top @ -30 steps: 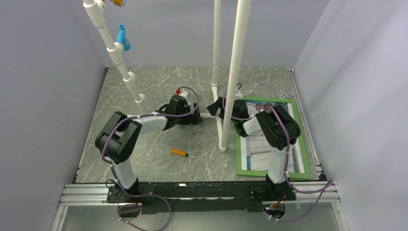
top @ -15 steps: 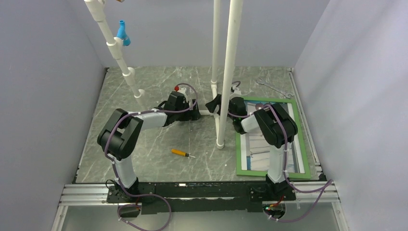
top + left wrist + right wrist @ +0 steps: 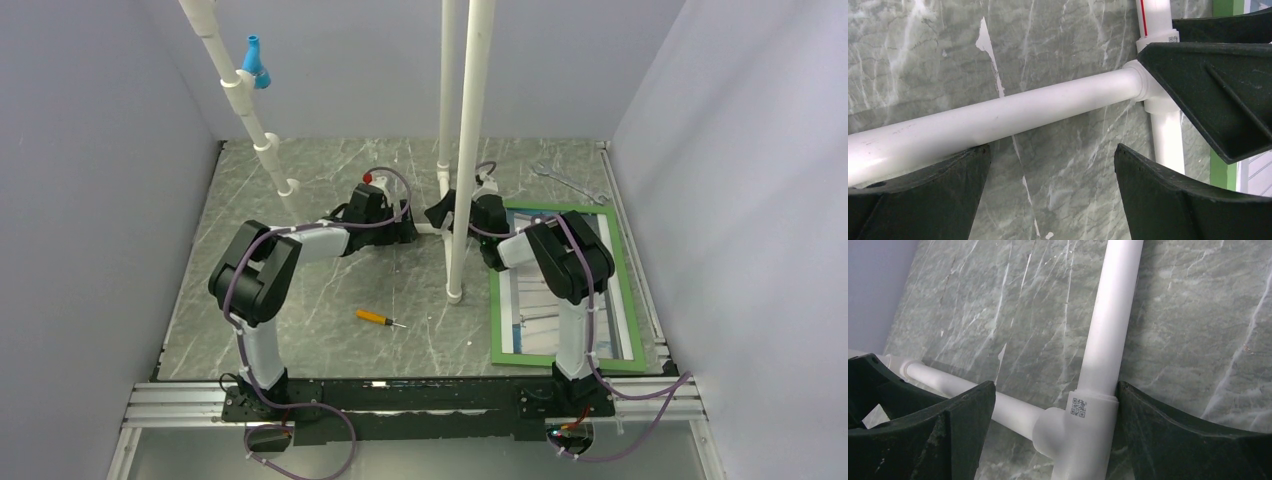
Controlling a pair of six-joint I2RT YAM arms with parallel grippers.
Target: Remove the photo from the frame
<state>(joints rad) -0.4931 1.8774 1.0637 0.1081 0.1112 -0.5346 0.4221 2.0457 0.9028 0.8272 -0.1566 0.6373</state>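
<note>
The frame [image 3: 494, 322], flat green rails, lies on the table at the right with the photo [image 3: 524, 300] in it; my right arm crosses over both. A strip of the frame's green rail [image 3: 1221, 171] shows in the left wrist view. My left gripper [image 3: 408, 230] [image 3: 1050, 150] is open over bare marble, a horizontal white pipe [image 3: 998, 117] just past its left fingertip. My right gripper [image 3: 440, 215] [image 3: 1055, 387] is open astride the pipe stand's T-fitting [image 3: 1073, 432], its right finger against the fitting, its left finger apart from it.
The white pipe stand [image 3: 463, 150] rises at the table's middle, one foot [image 3: 455, 296] beside the frame. A slanted pipe [image 3: 240, 100] with a blue fitting [image 3: 255, 58] leans at the back left. A screwdriver [image 3: 378, 318] lies near the centre, a wrench [image 3: 565, 180] at the back right.
The pipe stand has swung left and its near foot slid back. Both grippers shifted slightly towards the back with it. Both stay open.
</note>
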